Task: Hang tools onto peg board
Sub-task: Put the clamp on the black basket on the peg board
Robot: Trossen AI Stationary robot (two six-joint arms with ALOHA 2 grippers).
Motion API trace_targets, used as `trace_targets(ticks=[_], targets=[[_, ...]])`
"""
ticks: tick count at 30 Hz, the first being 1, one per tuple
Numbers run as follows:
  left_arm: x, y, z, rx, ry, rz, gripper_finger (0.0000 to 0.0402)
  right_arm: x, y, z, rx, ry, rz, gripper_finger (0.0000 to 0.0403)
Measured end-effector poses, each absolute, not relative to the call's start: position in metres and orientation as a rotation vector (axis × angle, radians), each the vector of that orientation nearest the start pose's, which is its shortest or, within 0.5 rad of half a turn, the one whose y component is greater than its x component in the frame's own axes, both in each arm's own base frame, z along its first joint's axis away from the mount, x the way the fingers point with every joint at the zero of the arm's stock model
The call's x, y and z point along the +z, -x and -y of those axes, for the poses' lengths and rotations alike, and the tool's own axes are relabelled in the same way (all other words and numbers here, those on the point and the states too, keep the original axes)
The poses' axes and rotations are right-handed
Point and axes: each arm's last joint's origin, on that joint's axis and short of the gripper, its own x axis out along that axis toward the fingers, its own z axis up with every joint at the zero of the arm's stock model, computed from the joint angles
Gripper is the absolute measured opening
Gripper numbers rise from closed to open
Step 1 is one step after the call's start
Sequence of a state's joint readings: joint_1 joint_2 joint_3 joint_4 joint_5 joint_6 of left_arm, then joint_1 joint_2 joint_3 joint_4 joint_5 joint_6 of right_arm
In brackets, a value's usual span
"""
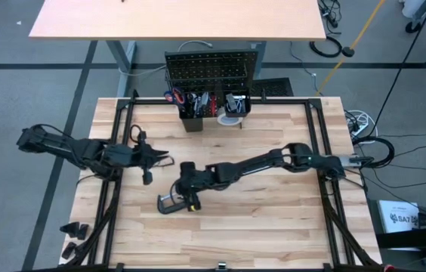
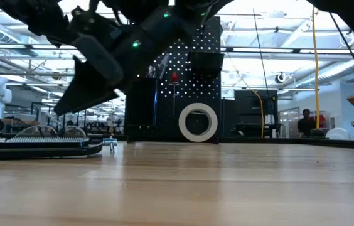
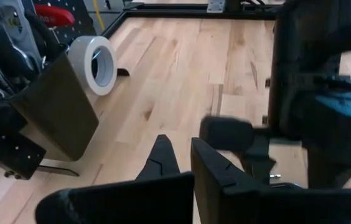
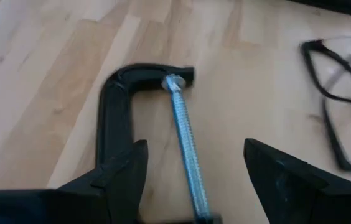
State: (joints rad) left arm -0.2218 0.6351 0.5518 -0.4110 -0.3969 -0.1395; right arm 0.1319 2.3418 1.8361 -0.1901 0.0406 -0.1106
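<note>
From the high view I see the right gripper (image 1: 188,183) at lower centre of the frame, reaching in from the right, sitting right over the black clamp (image 1: 170,204) that lies flat on the table (image 1: 273,227). In the right wrist view the fingers (image 4: 122,171) are spread wide, one on each side of the clamp's (image 4: 122,106) silver screw (image 4: 185,149), nothing gripped. I can't tell whether the fingertips touch the clamp body or hover just above it.

Left gripper (image 1: 162,158) is left of centre in the high view, pointing toward the middle of the table, well apart from the clamp. Left wrist view shows its fingers (image 3: 163,162) pressed together, holding nothing.

Peg board (image 1: 213,72) stands upright at the top centre edge of the table. Black bins (image 1: 198,106) at its foot hold tools, red handles (image 1: 174,96) visible at the left bin. White tape roll (image 1: 229,118) sits at the board's foot, just beside the bins; the low view shows the roll (image 2: 198,122) upright on edge in front of the board (image 2: 183,63), centre frame.

Safety glasses (image 4: 340,99) lie on the wood at the right edge of the right wrist view, near the clamp but not touching it.

A person (image 2: 305,122) shows far back in the room, right side of the low view.
</note>
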Motion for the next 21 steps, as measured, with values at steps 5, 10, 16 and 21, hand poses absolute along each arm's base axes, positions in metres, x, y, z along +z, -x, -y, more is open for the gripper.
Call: trace_targets(ticks=[5,10,16,21], targets=[[0.256,-0.137,0.02,0.201,-0.027,-0.452,0.0,0.156,-0.53,-0.067,0.166,0.165,-0.732,0.0248],[0.255,-0.138,0.02,0.201,-0.028,-0.455,0.0,0.136,-0.538,-0.063,0.159,0.173,-0.797,0.0226],[0.255,-0.138,0.02,0.2,-0.03,-0.455,0.0,0.124,-0.535,-0.051,0.041,0.162,-0.919,0.0183],[0.255,-0.138,0.02,0.196,-0.047,-0.457,0.0,0.122,-0.528,-0.051,0.025,0.135,-1.003,0.0082]])
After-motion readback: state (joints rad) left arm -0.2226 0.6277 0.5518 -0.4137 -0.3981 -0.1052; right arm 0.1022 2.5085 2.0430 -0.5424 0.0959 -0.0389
